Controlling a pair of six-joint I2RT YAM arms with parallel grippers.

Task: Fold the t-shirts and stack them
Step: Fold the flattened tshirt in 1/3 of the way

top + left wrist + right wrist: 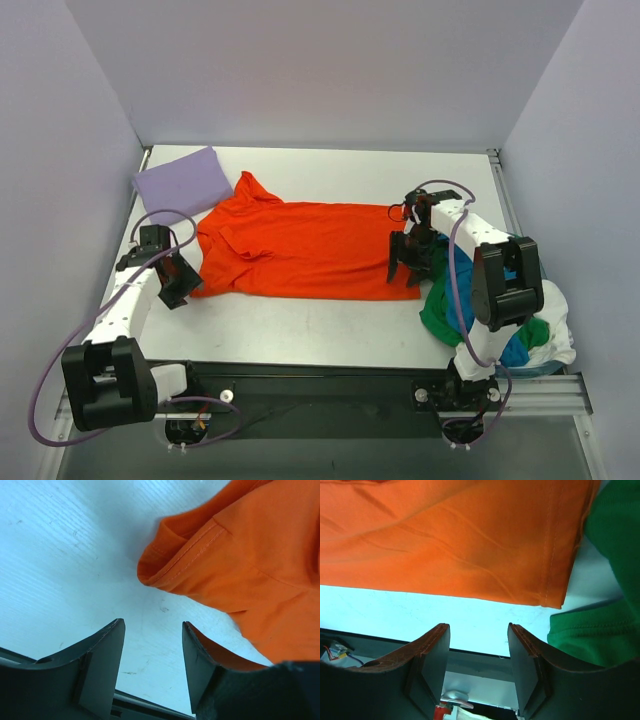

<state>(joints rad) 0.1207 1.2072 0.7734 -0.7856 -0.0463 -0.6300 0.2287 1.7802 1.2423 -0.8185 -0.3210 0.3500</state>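
The orange-red t-shirt lies spread flat across the middle of the table. My left gripper is open and empty beside its left sleeve. My right gripper is open and empty over the shirt's right hem. The lavender t-shirt lies folded at the back left. The green t-shirt, the blue one and the white one are piled at the front right; the green one also shows in the right wrist view.
The table is white with a dark rail along its front edge. Purple walls close in the back and both sides. The pile of shirts sits around the right arm's base.
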